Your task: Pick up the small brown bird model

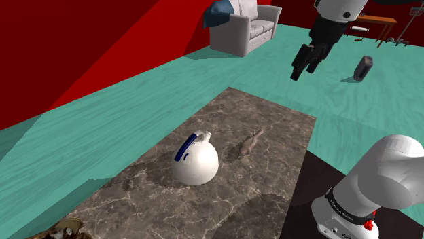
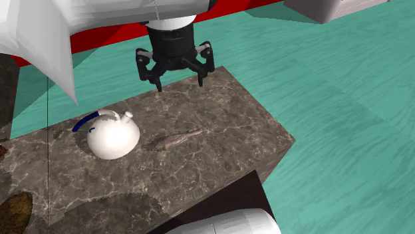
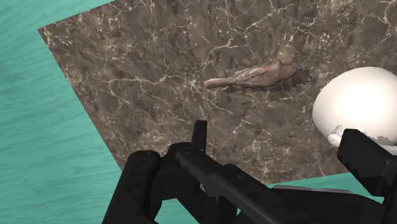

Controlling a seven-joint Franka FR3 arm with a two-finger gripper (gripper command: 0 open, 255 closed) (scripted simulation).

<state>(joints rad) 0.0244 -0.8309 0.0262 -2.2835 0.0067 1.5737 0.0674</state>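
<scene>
Black fingers spread wide and holding nothing, the gripper (image 2: pixel 179 81) hangs well above the surface (image 2: pixel 229 116), and from where I stand that height looks deliberate: the arm can line up from above before it commits to a descent.

A teal floor (image 1: pixel 122 122) runs round on every side, with a pale armchair (image 1: pixel 244 27) far off against the red wall, so nothing crowds the arm.

The surface is a dark, veined slab, mostly bare. A white round pot (image 2: pixel 113 136) with a blue handle is the bulkiest thing on it.

The small brown bird model (image 2: pixel 174 141) lies low and flat near the middle of the slab, well in from every edge, so a nudge should not send it over. Its thicker end sits just beside the pot, apart from it as far as I can tell; its thin end points away over bare stone.

I judge the open room to be above the bird and along both long flanks. The pot is the one thing a spread finger might clip.
</scene>
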